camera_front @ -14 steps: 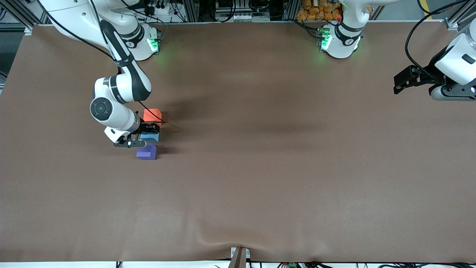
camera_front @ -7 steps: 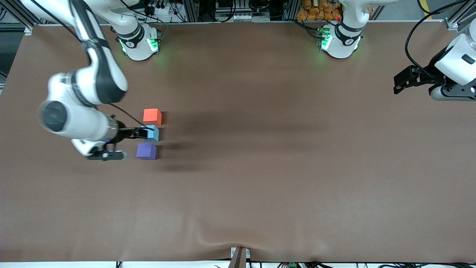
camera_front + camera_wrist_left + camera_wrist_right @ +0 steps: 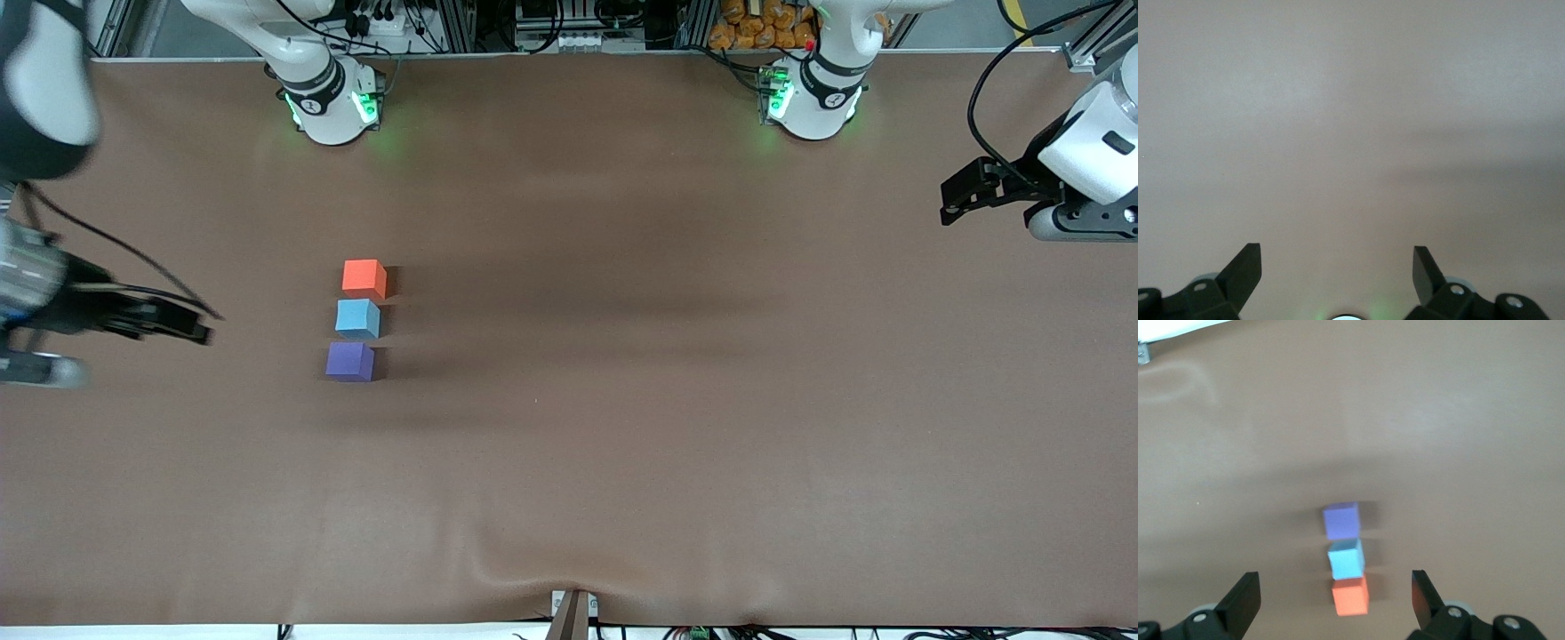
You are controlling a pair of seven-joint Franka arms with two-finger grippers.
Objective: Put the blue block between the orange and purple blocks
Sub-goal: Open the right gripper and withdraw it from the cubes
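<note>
withdrawn, the right pincer [image 3: 200,331], wide open and empty, sits well apart from the blue block [image 3: 357,318].

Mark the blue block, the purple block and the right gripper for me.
blue block [image 3: 357,317]: front view, top face.
purple block [image 3: 349,361]: front view, top face.
right gripper [image 3: 1336,595]: right wrist view, midway between its open jaws.

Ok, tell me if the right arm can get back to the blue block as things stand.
Probably yes. The right gripper is open over bare table, and nothing lies between it and the blue block, though the orange block and purple block flank it closely.
</note>
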